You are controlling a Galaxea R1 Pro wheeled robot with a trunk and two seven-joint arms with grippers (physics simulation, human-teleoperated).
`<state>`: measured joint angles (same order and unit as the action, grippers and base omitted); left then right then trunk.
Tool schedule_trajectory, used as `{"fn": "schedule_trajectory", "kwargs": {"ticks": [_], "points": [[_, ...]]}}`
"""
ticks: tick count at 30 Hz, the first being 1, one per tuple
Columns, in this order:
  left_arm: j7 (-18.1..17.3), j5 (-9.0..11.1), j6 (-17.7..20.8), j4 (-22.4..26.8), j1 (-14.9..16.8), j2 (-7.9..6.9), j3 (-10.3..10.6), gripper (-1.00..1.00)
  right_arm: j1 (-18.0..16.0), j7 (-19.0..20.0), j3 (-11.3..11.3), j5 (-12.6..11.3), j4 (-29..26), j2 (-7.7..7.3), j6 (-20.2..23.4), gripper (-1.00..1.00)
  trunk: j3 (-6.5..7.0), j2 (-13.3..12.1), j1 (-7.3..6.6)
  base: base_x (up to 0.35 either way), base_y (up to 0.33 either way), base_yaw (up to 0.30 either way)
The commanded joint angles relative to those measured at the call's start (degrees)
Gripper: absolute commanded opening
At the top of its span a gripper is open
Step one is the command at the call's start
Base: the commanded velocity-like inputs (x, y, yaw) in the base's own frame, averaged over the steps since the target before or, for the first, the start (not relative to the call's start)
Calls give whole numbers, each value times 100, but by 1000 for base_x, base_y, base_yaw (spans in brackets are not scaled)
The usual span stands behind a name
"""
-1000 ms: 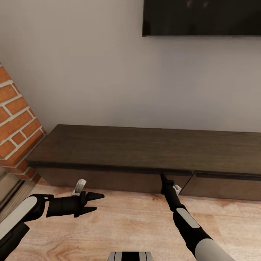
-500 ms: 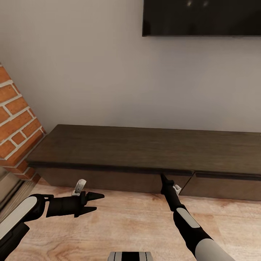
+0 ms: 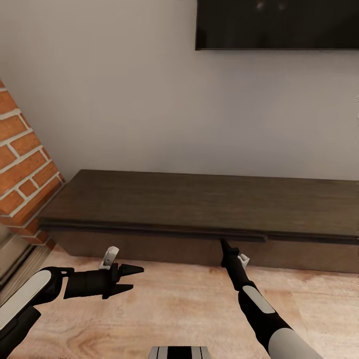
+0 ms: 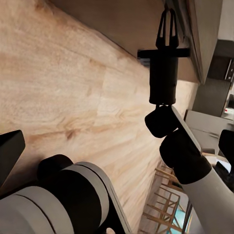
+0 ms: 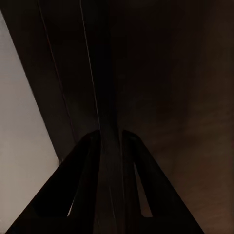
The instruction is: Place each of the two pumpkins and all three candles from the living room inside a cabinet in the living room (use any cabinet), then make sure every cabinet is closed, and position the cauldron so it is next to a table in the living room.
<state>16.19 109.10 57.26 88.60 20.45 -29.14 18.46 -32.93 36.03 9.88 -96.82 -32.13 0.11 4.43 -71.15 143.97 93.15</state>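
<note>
Dark-brown wood: the cabinet (image 3: 199,209) lies low along the wall in front of you, between the brick fireplace (image 3: 22,164) and the right edge of the head view, under a black screen (image 3: 276,24)

Cabinet fronts: they look flush under the top board; you can judge the unit as closed, or very nearly closed

Task progress: no pumpkin, candle or cauldron is visible, so you cannot confirm from here what is already inside; the opening step seems to be near its start, and the cauldron by the table probably is left for you

Right gripper (image 3: 223,244): your right arm reaches forward and low, the tip is at the lower lip of the cabinet top; in the right wrist view the fingers (image 5: 87,161) stand close on both sides of a thin dark edge, touching or almost, so it seems clenched on this edge

Left gripper (image 3: 133,277): your left arm is bent across above the plank floor (image 3: 174,309), well apart from the cabinet, the fingers spread and holding nothing
</note>
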Motion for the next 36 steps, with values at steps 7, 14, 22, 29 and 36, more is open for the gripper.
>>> {"fn": "schedule_trajectory", "kwargs": {"ticks": [7, 14, 22, 29, 36], "points": [[56, 61, 1, 5, 3, -4, 4, 100, -3, 62, -4, -95, 5, -2, 50, -100, -4, 2, -3, -254, 0, 0], [53, 60, 2, 6, 3, -4, 0, 100, -3, 62, -4, -95, 5, -2, 52, -100, -4, 2, -3, -271, 0, 0], [53, 59, 3, 8, 3, -4, 0, 100, -4, 62, -4, -97, 5, -2, 56, -100, -4, 2, -3, -262, 0, 0], [54, 59, 0, 6, 3, -4, 0, 100, -3, 62, -4, -99, 5, -2, 58, -100, -4, 2, -3, -167, 0, 0], [54, 59, 0, 8, 3, -5, 0, 100, -3, 62, -4, -99, 5, -2, 58, -100, -4, 2, -3, -115, 0, 0]]}}
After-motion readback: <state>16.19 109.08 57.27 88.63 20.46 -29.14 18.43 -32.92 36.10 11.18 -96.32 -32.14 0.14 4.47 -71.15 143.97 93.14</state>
